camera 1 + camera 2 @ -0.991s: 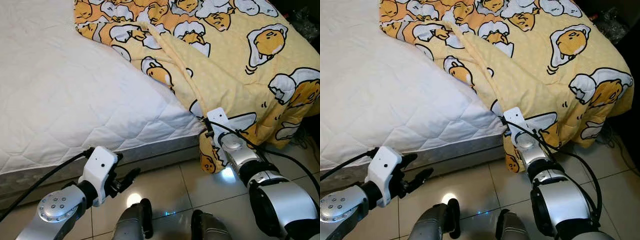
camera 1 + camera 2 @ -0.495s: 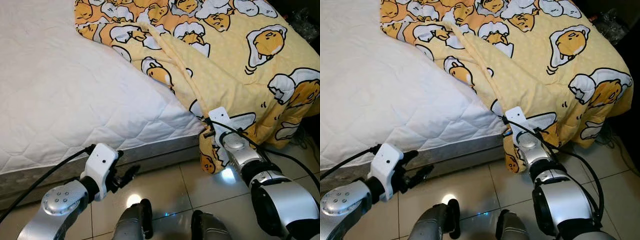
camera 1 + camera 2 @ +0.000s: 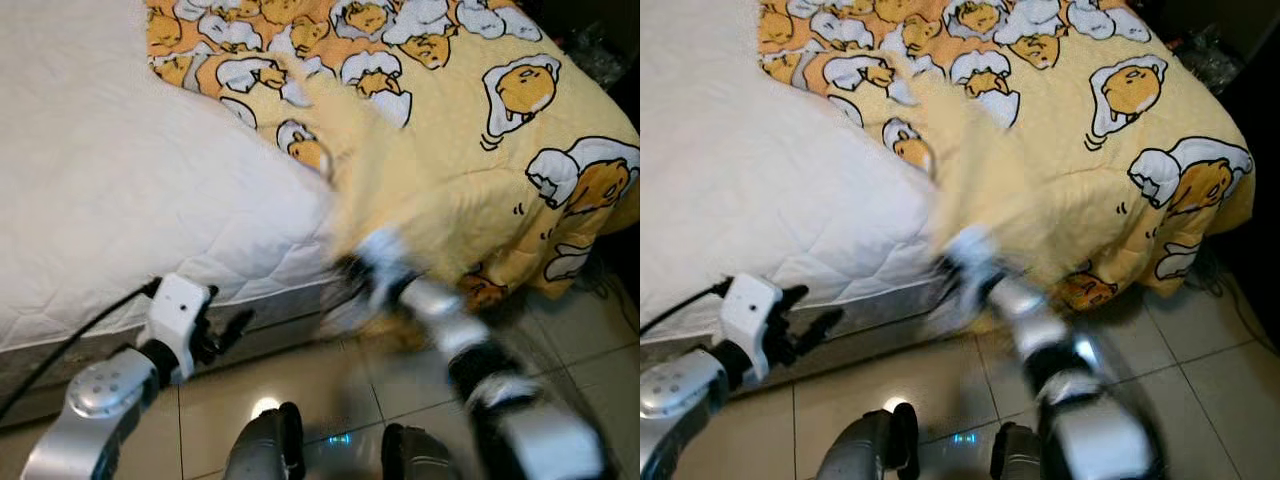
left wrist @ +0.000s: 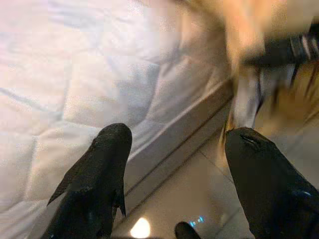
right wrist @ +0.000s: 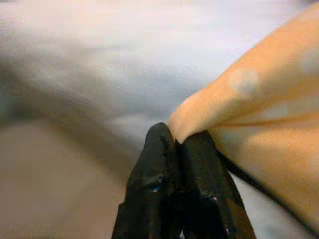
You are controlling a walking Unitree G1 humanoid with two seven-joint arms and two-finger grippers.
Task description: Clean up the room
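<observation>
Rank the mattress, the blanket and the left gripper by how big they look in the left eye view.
1-2. White mattress and yellow blanket: too alike to rank; both run off frame.
3. Left gripper: far smaller, open, by the bed's edge.

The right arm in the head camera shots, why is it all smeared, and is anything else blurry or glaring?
Left and right eye views: the right end effector and the blanket edge near it are streaked by motion blur, while the left end effector stays fairly sharp; a light glares off the floor tiles. Right wrist view: fingers sharp, pinching blanket fabric, background smeared. Left wrist view: the far side is blurred.
</observation>
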